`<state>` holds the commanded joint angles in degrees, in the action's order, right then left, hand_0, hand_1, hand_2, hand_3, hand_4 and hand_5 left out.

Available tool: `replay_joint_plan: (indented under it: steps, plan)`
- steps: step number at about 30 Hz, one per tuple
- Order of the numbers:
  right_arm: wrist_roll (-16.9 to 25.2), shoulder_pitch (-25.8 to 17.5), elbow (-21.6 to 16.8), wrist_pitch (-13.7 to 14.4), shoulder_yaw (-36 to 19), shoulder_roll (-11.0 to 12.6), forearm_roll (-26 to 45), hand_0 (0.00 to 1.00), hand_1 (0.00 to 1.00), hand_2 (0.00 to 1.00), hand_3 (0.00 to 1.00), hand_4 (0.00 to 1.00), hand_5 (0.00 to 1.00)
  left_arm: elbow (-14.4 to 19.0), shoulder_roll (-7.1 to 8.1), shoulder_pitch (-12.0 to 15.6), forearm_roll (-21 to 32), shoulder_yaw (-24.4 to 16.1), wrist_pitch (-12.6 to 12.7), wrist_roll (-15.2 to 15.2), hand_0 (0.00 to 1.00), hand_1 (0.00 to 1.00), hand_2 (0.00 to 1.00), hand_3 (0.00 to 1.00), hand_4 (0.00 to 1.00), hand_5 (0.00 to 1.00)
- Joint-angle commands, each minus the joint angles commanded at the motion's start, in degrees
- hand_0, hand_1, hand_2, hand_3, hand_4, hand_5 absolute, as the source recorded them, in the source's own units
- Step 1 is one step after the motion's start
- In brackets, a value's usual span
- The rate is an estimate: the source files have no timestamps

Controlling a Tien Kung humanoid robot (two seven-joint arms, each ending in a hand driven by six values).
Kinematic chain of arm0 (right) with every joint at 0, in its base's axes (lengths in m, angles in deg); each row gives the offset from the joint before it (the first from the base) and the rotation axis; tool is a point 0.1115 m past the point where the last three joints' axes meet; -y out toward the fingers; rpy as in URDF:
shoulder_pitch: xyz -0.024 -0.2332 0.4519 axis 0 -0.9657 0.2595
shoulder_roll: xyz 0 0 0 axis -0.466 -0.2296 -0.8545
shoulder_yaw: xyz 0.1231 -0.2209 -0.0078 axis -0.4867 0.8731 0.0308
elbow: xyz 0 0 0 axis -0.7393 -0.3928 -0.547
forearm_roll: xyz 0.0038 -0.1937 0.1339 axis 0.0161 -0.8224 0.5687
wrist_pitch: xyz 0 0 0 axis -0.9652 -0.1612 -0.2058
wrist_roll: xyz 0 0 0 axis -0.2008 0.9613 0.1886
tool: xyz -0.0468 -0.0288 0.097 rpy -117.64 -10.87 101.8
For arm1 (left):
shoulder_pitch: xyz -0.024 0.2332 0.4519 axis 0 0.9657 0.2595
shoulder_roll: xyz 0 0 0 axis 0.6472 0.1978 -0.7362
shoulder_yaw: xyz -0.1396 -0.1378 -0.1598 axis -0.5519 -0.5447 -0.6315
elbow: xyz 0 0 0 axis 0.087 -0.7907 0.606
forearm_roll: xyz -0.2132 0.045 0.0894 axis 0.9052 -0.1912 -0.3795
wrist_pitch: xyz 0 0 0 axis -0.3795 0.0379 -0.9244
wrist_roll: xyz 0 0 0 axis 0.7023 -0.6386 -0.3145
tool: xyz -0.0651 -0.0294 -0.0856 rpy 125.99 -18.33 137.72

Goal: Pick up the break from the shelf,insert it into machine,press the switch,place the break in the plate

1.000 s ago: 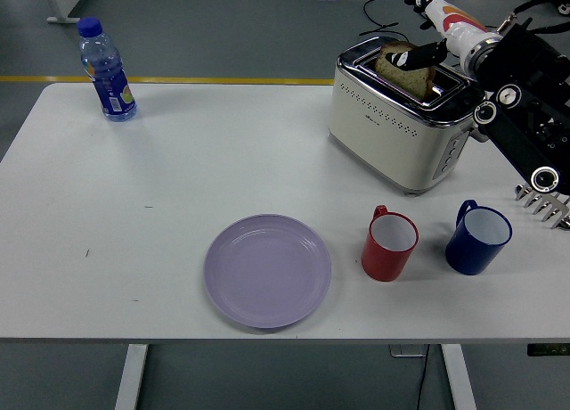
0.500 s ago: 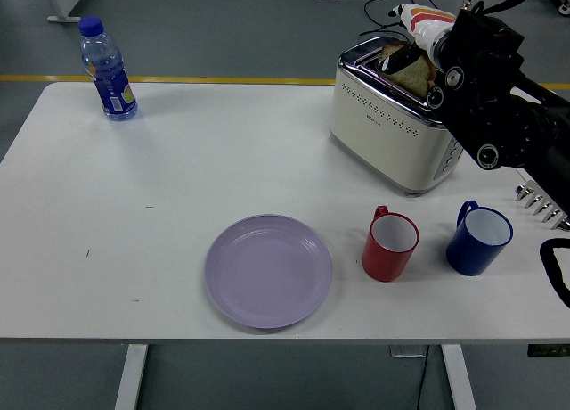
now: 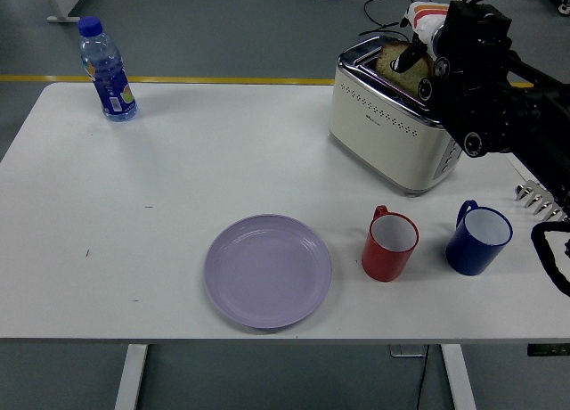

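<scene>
The right arm (image 3: pixel 485 98) reaches in from the right edge, its wrist bent forward, fingers mostly hidden.

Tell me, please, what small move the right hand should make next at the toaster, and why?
Probably lift the bread slice straight up out of the slot. The right hand is above the toaster, its fingers on the slice, and the slice stands well above the toaster's top, so it can be lifted out. The purple plate is bare.
</scene>
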<state>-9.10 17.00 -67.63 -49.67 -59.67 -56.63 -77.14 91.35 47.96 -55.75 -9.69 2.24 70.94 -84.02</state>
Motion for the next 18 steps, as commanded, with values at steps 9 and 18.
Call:
replay_joint_plan:
  steps: [9,18]
  plan:
    - [1.51,1.07,4.19,1.00,2.67,0.00,2.09,0.629,0.583,0.609,0.800,0.782,0.281,0.00,-0.02,0.01,0.15,0.12,0.14,-0.02,0.657,0.569,0.580,0.614,0.325,0.985]
    - [2.97,0.37,5.13,1.51,5.77,0.00,7.88,0.617,0.584,0.612,0.792,0.768,0.273,0.00,-0.04,-0.01,0.35,0.30,0.24,0.03,0.658,0.568,0.579,0.613,0.327,0.983]
